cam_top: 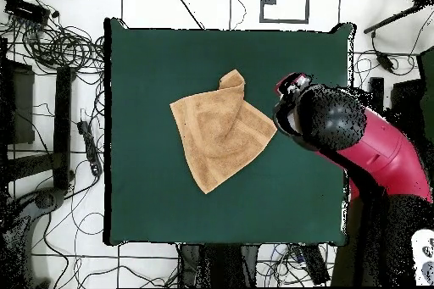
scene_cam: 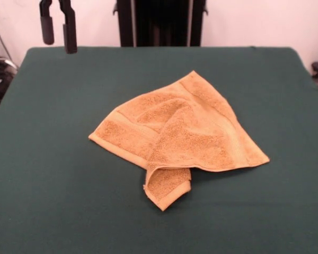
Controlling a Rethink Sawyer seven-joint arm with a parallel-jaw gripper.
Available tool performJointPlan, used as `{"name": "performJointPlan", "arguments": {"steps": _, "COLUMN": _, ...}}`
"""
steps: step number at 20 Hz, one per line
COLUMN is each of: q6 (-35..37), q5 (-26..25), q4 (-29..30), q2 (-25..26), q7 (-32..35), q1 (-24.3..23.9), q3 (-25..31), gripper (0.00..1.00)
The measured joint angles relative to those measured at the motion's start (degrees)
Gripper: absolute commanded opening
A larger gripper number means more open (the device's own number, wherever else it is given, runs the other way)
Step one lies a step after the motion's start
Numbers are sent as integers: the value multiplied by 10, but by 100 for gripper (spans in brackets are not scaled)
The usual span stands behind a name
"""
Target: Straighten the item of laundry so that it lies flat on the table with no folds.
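Note:
The golden-tan towel [scene_cam: 185, 132] lies crumpled near the middle of the dark green table [scene_cam: 53, 174]. Its layers are folded over each other, and one corner [scene_cam: 167, 188] is curled under at the near side. In the overhead view the towel [cam_top: 222, 129] makes a rough diamond on the table [cam_top: 153, 201], with a bunched corner at its top. My gripper [scene_cam: 58, 39] hangs open and empty above the table's left side, well clear of the towel. In the overhead view the red and black arm [cam_top: 339, 129] reaches over the table's right edge and hides the gripper.
The robot's pedestal [scene_cam: 161, 21] stands behind the table's far edge. Tangled cables [cam_top: 51, 40] and dark equipment [cam_top: 17, 103] lie on the floor beside the table. More cables [cam_top: 386, 61] lie on the other side.

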Motion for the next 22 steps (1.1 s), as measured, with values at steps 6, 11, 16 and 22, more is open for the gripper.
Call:
{"name": "performJointPlan", "arguments": {"steps": 6, "q6": 0, "q5": -18, "q4": 0, "q2": 7, "q7": 0, "q1": -34, "q3": 51, "gripper": 100}}
{"name": "performJointPlan", "arguments": {"steps": 11, "q6": 0, "q5": -40, "q4": 0, "q2": 21, "q7": 0, "q1": -39, "q3": 72, "gripper": 100}}
{"name": "performJointPlan", "arguments": {"steps": 16, "q6": 0, "q5": -58, "q4": 0, "q2": 31, "q7": 0, "q1": -35, "q3": 83, "gripper": 100}}
{"name": "performJointPlan", "arguments": {"steps": 22, "q6": -4, "q5": -65, "q4": 1, "q2": 45, "q7": 0, "q1": -36, "q3": 98, "gripper": 100}}
